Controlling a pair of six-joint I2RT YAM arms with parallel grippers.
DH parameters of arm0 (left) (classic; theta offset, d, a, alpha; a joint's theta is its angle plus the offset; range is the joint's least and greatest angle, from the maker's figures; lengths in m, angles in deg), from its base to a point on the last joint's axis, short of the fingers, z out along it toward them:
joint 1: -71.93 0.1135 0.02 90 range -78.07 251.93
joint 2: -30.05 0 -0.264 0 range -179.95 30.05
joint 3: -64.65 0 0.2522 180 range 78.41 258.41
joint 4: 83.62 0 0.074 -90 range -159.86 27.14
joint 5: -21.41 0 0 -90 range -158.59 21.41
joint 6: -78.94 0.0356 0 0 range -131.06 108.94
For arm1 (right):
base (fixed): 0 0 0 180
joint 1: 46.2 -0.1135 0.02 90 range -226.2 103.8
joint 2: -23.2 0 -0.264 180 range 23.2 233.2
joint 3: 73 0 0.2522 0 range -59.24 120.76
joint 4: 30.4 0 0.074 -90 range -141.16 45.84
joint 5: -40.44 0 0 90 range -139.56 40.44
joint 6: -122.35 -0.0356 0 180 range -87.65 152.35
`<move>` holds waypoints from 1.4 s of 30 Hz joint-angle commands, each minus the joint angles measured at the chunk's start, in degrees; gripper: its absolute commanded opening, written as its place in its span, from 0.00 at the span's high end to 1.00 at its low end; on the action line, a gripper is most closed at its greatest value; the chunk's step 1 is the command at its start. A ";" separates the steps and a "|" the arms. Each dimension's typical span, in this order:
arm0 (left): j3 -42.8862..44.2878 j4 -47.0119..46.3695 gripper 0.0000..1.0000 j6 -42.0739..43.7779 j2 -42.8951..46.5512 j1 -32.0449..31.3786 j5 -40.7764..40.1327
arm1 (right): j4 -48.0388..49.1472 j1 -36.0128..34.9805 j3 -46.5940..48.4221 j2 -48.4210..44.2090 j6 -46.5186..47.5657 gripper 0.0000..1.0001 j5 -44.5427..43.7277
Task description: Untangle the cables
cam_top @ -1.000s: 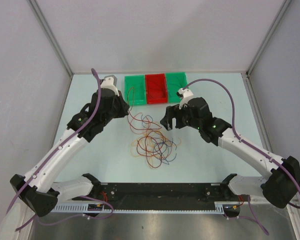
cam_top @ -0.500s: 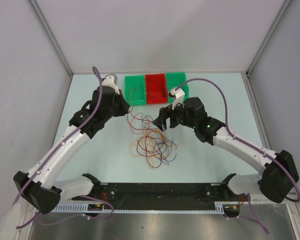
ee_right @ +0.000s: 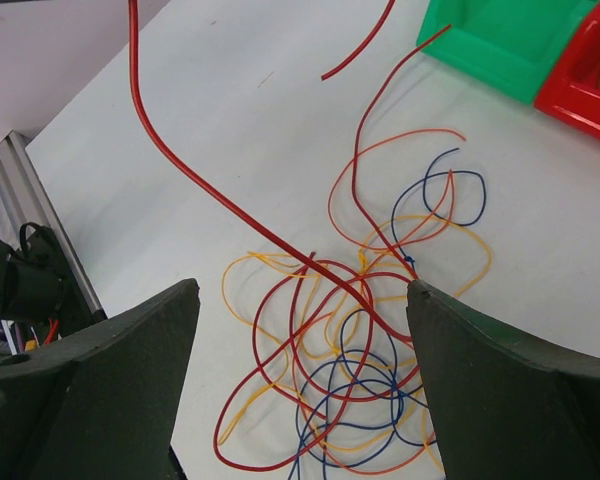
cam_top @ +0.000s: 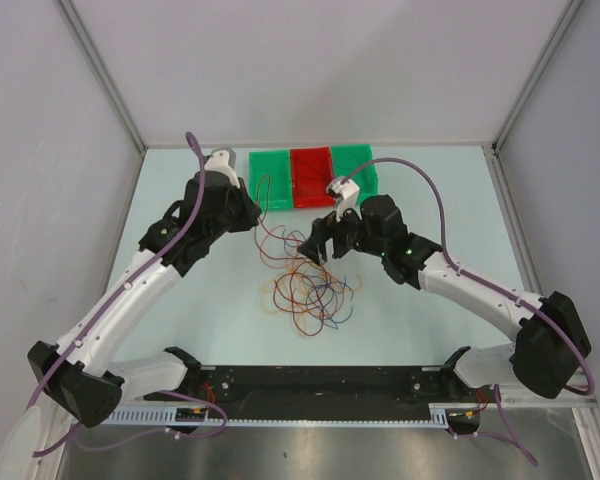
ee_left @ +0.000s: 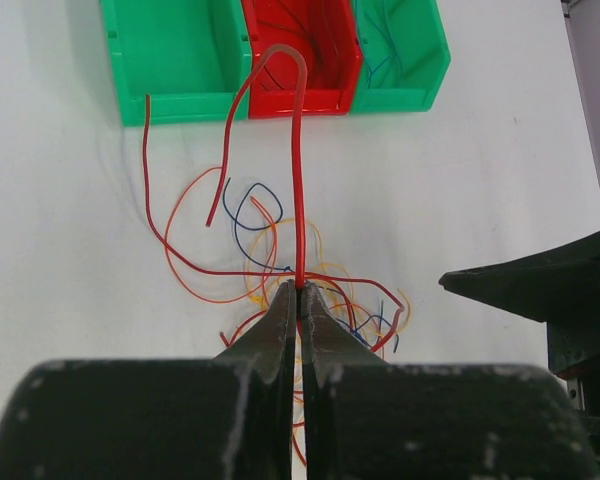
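The cables [cam_top: 306, 285] lie in a loose tangle of red, orange, yellow and blue loops on the white table, between the two arms. My left gripper [cam_top: 252, 216] sits at the tangle's upper left, shut on one red cable [ee_left: 298, 200]. That cable rises from the jaws, arches over and hangs down again. The same red cable [ee_right: 180, 165] crosses the right wrist view diagonally into the tangle [ee_right: 380, 370]. My right gripper [cam_top: 320, 246] hovers over the tangle's upper right edge, fingers wide apart and empty [ee_right: 302, 290].
Three bins stand in a row at the back: green [cam_top: 270, 166], red [cam_top: 312, 176], green [cam_top: 353, 160], with a few cable pieces inside the red bin [ee_left: 300, 50]. A black rail [cam_top: 320, 385] runs along the near edge. The right finger [ee_left: 540, 280] shows in the left wrist view.
My right gripper has moved left and slightly down, from in front of the bins to over the tangle's upper edge. The left gripper stays shut on the red cable and has hardly moved.
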 commanded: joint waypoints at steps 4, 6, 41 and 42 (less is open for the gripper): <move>2.27 -1.55 1.00 0.40 -0.18 0.51 0.82 | 3.60 -0.98 1.45 3.09 1.55 0.12 0.51; 2.35 -1.64 1.00 0.31 -0.27 0.60 0.91 | 3.77 -0.98 1.80 4.14 1.73 0.14 -0.28; -8.09 13.11 0.07 2.68 19.31 0.77 -9.46 | -4.05 -1.86 23.94 3.97 5.51 1.00 -10.74; -8.71 13.65 0.07 2.95 20.46 0.77 -9.72 | -4.13 -1.86 24.91 4.67 6.20 1.00 -11.35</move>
